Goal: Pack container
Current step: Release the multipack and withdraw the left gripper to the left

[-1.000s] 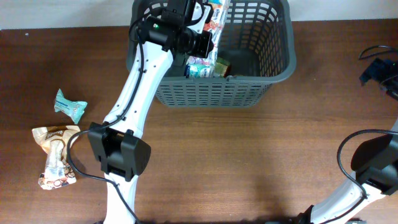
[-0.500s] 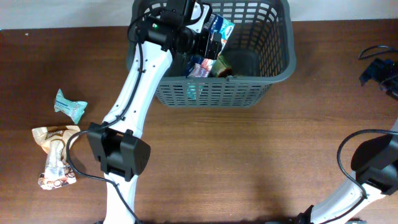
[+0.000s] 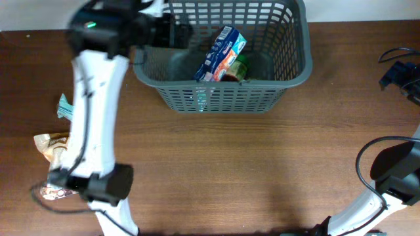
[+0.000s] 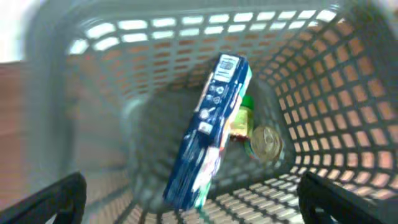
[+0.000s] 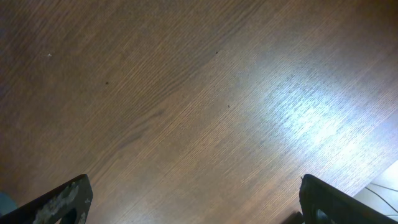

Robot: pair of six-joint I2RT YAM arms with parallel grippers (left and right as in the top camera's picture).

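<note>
The container [image 3: 295,72], a big dark grey slotted basket, stands at the table's far edge. Inside it a blue snack packet [image 3: 222,52] leans tilted, with a green-topped item [image 3: 240,64] beside it. In the left wrist view the blue packet [image 4: 211,124] rests against the green-topped item on the container floor [image 4: 155,124]. My left gripper [image 3: 169,31], blurred by motion, hovers at the container's left rim, open and empty [image 4: 191,186]. My right gripper [image 3: 399,75] sits far right, open [image 5: 196,190] over bare wood.
A teal wrapped packet [image 3: 64,105] and a beige snack bag [image 3: 47,145] lie on the table at the left, partly hidden behind my left arm [image 3: 92,118]. A black cable [image 3: 394,54] lies at the right edge.
My left gripper opened and let go of the blue packet, which now leans inside the container. The left arm then swung left, out toward the container's rim. The right arm stayed still.
</note>
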